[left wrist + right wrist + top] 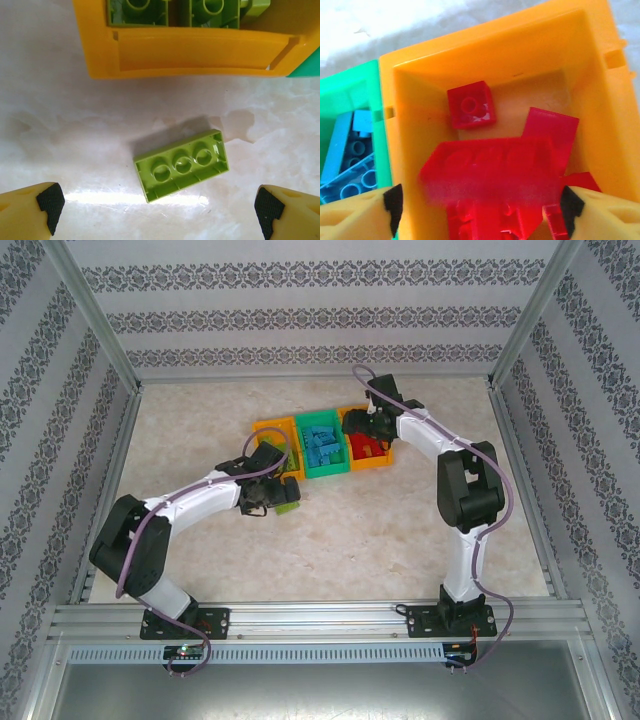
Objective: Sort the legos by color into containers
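A lime green lego point(181, 165) lies underside up on the table, just in front of the left orange container point(200, 50), which holds more lime legos point(137, 12). My left gripper point(157, 207) hovers over it, open, pads wide on either side and touching nothing. My right gripper point(482, 205) is open above the right orange container point(420, 90). A blurred red lego point(490, 170) hangs loose between its pads, over other red legos point(470, 107). The green container point(350, 95) in the middle holds blue legos point(350, 150).
The three containers stand in a row at mid-table: left orange point(268, 427), green point(322, 472), right orange point(385, 462). Metal frame rails and patterned walls enclose the table. Bare marbled tabletop point(380, 540) lies in front of the containers.
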`<state>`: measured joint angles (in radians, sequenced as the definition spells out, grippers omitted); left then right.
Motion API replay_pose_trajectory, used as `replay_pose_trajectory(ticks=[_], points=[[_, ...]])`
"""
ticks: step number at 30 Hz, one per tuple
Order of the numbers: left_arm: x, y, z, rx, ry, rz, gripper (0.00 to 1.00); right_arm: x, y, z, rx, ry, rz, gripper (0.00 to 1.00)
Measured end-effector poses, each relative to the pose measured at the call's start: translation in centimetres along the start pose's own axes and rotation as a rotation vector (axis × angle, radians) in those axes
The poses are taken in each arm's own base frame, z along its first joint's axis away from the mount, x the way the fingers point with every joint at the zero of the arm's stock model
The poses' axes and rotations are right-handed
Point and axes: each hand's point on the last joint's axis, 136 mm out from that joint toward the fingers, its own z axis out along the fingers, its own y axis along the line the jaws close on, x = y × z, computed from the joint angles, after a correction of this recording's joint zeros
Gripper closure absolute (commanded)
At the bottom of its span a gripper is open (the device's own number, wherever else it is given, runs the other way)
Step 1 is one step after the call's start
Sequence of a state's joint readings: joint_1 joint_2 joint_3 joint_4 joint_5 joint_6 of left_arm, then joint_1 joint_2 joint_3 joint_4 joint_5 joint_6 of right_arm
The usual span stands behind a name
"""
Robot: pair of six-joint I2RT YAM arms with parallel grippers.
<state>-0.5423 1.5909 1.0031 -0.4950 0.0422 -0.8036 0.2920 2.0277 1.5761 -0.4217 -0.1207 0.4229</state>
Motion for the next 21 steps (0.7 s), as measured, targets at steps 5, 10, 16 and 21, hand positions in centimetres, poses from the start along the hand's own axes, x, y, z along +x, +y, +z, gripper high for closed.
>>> replay_pose_trajectory(ticks=[5, 10, 16, 21], points=[[0.6, -0.1, 0.8, -0.018, 0.035, -0.028, 0.01, 0.0, 0.1, -1.2, -0.007, -0.017, 0.004, 0.02], [0.5, -0.5, 1.4, -0.026, 0.056, -0.042, 0.00, -0.2, 0.6, -3.4, -0.026, -0.054, 0.014, 0.02], [0.9, -1.3, 2.4, -0.027, 0.089, -0.050, 0.00, -0.4, 1.1, -6.6, -0.058, -0.120, 0.019, 0.02], [1.7, -0.8, 3.3, -0.050, 0.127, -0.067, 0.01, 0.6, 0.7, -8.0, -0.057, -0.139, 0.021, 0.02]])
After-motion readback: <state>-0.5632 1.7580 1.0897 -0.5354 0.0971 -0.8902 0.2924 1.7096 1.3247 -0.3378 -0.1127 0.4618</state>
